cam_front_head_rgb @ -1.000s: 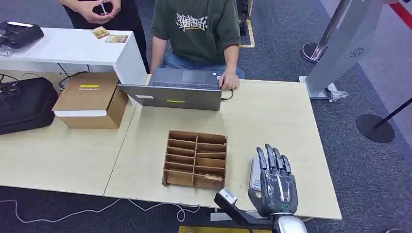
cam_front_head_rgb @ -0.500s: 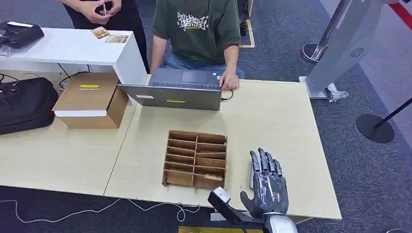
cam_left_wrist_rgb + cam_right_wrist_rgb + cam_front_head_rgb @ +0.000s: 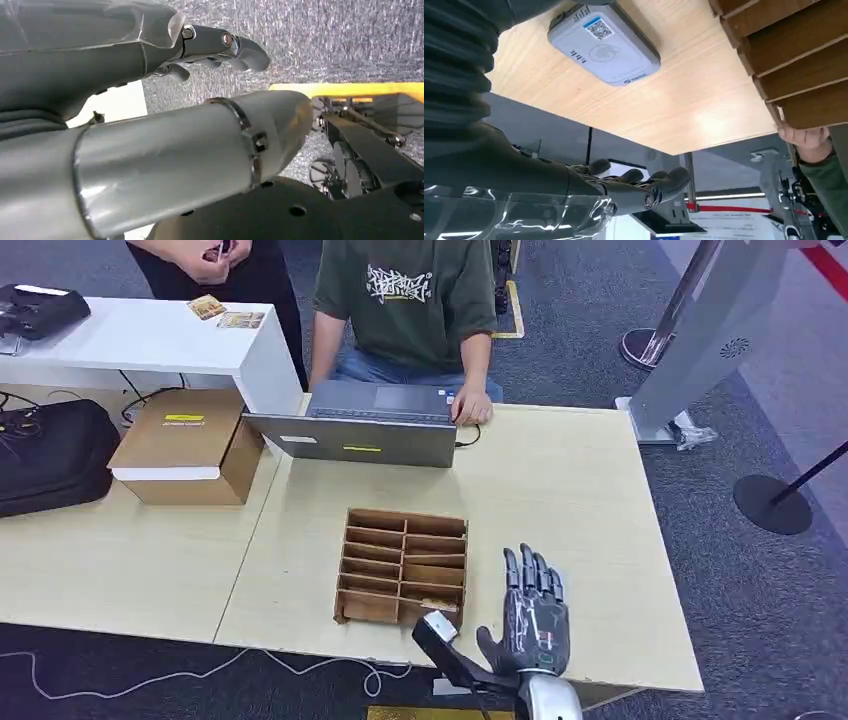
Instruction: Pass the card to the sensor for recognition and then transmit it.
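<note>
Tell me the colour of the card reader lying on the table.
Light grey, with a blue label; the card reader shows best in the right wrist view.

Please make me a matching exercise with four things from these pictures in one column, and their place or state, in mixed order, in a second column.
Things:
1. right hand
2. wooden divider box
3. laptop
4. card reader

Places or states:
a. grey, flat on the table, bearing a QR code
b. at the table's far edge, before the seated person
c. holds nothing, fingers apart
d. mid-table, beside the right hand

Pairs: 1-c, 2-d, 3-b, 4-a
</note>
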Motion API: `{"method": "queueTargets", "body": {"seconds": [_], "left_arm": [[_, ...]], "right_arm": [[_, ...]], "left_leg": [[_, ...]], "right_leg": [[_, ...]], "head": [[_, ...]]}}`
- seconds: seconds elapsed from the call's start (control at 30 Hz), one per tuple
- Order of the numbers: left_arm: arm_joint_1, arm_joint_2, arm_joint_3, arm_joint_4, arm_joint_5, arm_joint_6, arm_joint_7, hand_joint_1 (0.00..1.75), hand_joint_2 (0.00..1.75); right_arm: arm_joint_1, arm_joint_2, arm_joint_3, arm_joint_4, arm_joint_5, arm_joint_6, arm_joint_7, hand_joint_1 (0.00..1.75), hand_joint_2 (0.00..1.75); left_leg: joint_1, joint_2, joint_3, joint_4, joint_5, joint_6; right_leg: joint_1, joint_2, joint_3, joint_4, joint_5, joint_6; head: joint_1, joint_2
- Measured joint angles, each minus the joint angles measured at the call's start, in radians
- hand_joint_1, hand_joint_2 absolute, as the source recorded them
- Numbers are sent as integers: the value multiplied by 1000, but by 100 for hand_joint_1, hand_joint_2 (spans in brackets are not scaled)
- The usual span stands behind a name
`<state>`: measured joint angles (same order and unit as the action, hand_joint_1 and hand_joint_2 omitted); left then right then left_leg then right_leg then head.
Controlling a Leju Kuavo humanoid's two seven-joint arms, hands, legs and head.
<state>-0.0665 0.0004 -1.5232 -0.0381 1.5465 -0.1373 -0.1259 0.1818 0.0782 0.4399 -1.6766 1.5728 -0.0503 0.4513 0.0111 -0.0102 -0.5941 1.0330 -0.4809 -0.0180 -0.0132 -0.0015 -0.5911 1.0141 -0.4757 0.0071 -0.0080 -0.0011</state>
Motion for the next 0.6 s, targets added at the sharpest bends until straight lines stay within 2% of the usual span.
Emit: {"method": "queueTargets", "body": {"seconds": [0.3,0.43,0.6], "left_arm": [[0,0,0,0,-3,-17,3,0,0],[-1,0,0,0,-4,-20,12,0,0],[-2,1,-1,2,1,-21,15,0,0]], "right_arm": [[-41,16,-2,65,0,-62,-24,0,175],[-48,26,-2,105,0,-56,-43,0,175],[-52,26,3,126,0,-13,-32,0,175]], "left_leg": [[0,0,0,0,0,0],[0,0,0,0,0,0],[0,0,0,0,0,0]], "right_leg": [[0,0,0,0,0,0],[0,0,0,0,0,0],[0,0,0,0,0,0]], "head": [[0,0],[0,0],[0,0]]}}
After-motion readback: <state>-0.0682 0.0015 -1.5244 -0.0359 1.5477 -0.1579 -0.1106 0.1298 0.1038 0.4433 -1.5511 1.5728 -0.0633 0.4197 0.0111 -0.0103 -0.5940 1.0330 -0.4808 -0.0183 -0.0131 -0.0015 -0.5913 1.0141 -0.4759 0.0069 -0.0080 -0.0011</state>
